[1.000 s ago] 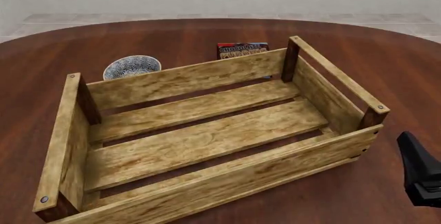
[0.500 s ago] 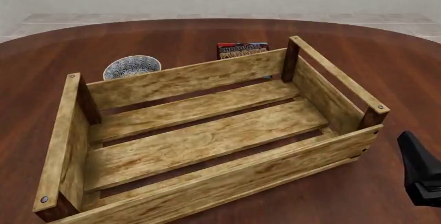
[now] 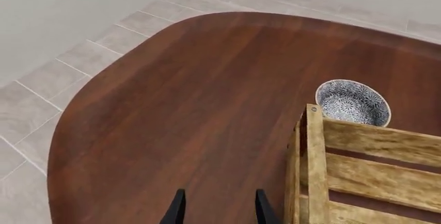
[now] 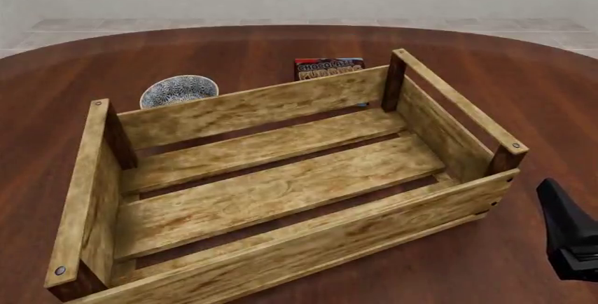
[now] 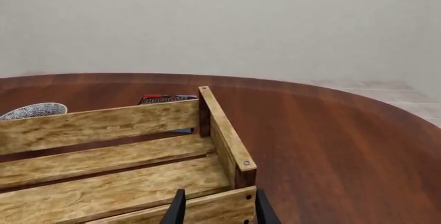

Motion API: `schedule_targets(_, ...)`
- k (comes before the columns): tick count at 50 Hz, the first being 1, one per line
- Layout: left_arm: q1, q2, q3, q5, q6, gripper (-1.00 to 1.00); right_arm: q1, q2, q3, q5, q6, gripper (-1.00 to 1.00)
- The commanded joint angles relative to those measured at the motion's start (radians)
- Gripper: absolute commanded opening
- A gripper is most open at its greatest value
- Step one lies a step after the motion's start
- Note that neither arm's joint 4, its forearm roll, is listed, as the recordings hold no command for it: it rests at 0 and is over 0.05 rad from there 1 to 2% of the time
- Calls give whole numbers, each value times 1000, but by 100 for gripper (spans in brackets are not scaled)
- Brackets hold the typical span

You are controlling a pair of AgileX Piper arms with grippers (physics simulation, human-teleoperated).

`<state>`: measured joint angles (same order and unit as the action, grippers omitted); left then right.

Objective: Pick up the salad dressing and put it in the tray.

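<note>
Dark red-brown wood fills most of my front view: a round, glossy table (image 4: 280, 45) with pale floor tiles and a plain wall beyond it. My tray (image 4: 280, 185) sits at the centre, a slatted light-wood crate with dark corner posts, plank floor bare. At upper left, just behind its far wall, stands a small round bowl (image 4: 178, 90) with a blue-white pattern. At upper centre, also behind that wall, a red-and-dark box (image 4: 328, 68) shows white lettering; I make out "CHOCOLATE", the rest is cut off by the slat. I cannot see the salad dressing in any view.

Left gripper (image 3: 218, 208) hangs over bare table beside the crate's end, fingers parted, nothing between them. Right gripper (image 5: 217, 208) is to the right of the crate's near corner, fingers likewise spread and empty.
</note>
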<state>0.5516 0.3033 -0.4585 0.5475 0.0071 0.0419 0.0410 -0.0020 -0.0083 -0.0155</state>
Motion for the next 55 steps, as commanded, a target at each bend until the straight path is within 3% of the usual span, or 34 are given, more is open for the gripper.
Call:
schedule_targets(1,27,-23,25,20,-13,100,5,-3,0,4,-5,100)
schedule_targets(40,131,-93,94,67,-4,100,23,3,1,1,-27,100)
schedule_targets(55,184,-62,161,6,-1,100,26,28,1,-18,-39,100)
